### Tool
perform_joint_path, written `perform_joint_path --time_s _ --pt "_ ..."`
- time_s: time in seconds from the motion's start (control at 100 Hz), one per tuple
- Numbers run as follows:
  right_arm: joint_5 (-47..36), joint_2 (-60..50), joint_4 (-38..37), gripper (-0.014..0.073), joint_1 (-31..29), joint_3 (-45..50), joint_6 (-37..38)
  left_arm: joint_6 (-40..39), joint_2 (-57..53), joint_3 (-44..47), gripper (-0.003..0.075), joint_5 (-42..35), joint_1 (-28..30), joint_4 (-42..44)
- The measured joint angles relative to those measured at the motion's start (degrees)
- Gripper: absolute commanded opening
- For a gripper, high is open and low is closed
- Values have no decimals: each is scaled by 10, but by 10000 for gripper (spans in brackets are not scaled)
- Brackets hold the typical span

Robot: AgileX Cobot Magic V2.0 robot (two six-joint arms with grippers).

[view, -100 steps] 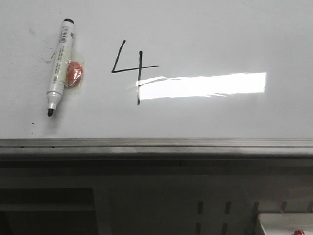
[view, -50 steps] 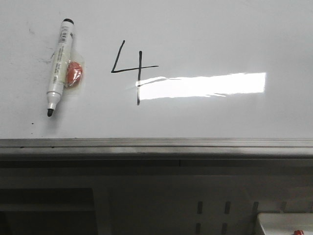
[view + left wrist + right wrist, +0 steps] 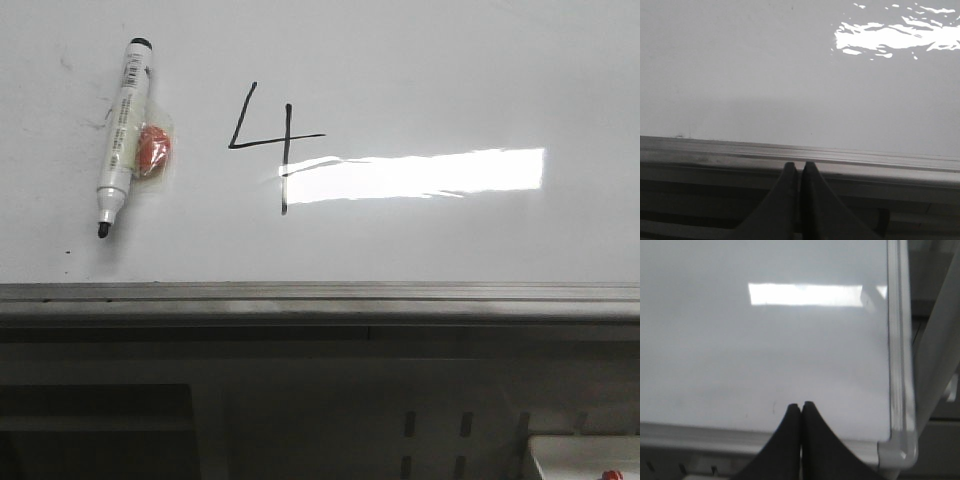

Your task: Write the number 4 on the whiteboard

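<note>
Left wrist view: my left jaws [image 3: 799, 167] are pressed together, tips meeting with nothing between them, and they sit just over the grey edge rail [image 3: 850, 157] of the whiteboard [image 3: 750, 75]. Past the rail the board is bare white, with only a broken patch of glare [image 3: 890, 37] far out from my tips.

My right jaws [image 3: 800, 407] are likewise closed on nothing, their tips over the board just inside its rail, near the rounded corner [image 3: 900, 447] where two rails meet. From that corner one rail runs away along the board's side; between it and a rectangular strip of glare there is only plain surface with a faint short scratch-like mark close to my tips.

In the front view neither arm shows. The number 4 [image 3: 270, 140] stands as thin black strokes, open at the top, its long stroke reaching down into the end of the bright glare bar [image 3: 415, 175]. A white marker [image 3: 122, 135] lies well apart from the 4, on the side away from the glare, uncapped, black tip pointing toward the rail, with a small orange piece [image 3: 152, 150] touching its barrel. The label on the barrel carries print too small to read. Between the 4 and the rail the board is unmarked.
</note>
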Motion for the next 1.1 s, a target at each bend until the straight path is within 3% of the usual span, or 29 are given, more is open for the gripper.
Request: perform_joint_path --time_s 0.09,1.1 --pt "4 -24 0 -65 0 43 0 0 0 0 -20 0 0 0" --pt "31 -47 8 -65 0 43 1 0 0 0 -20 0 0 0"
